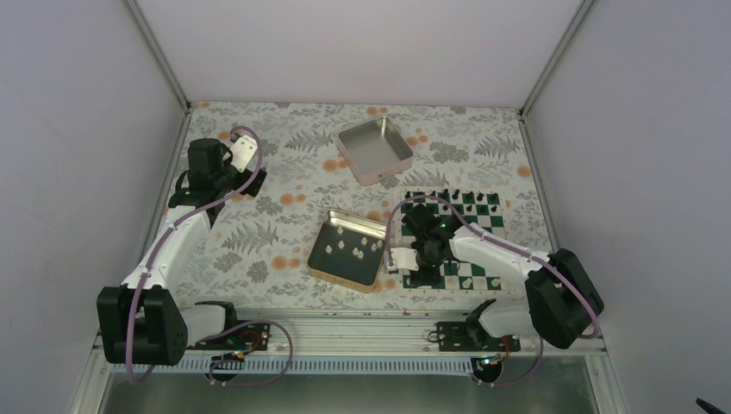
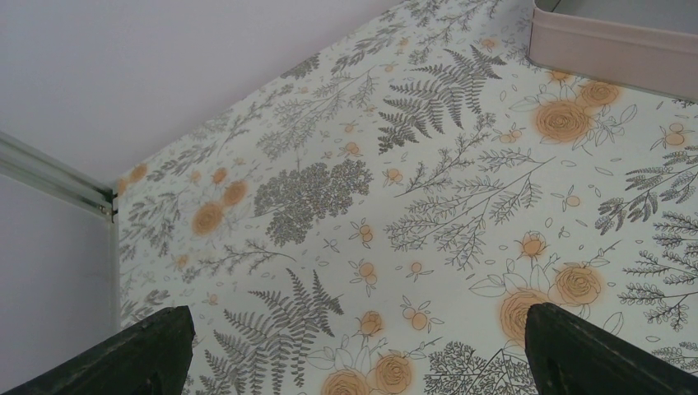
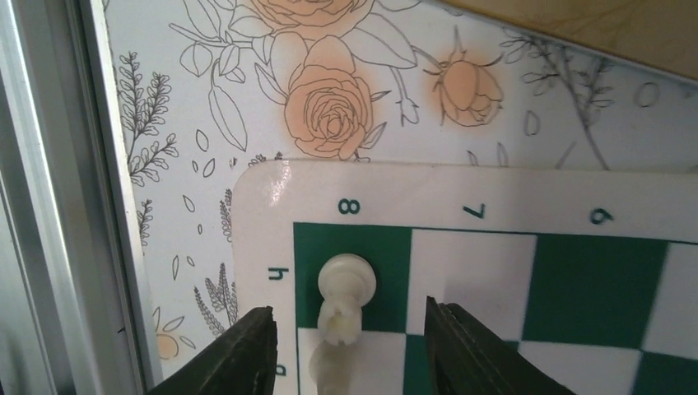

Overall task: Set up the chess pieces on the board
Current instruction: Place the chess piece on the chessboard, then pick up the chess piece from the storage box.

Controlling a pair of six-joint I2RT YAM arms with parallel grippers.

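Note:
The green and white board [image 1: 483, 226] lies right of centre, and its corner shows in the right wrist view [image 3: 272, 197]. My right gripper [image 1: 415, 272] hangs over the board's near left corner, open [image 3: 346, 333]. A cream rook [image 3: 346, 295] stands on the green corner square between the fingers, which are apart from it on both sides. More cream chess pieces [image 1: 355, 247] lie in a gold-rimmed tin [image 1: 321, 266]. A few stand on the board's near rows [image 1: 470, 280]. My left gripper [image 1: 246, 155] is open and empty over the tablecloth at far left [image 2: 354, 350].
An empty square metal tin [image 1: 375, 151] sits at the back centre, and its wall shows in the left wrist view [image 2: 609, 41]. Small black chessmen [image 1: 448, 198] line the board's far rows. The table's metal rail [image 3: 49, 206] runs close beside the board's corner.

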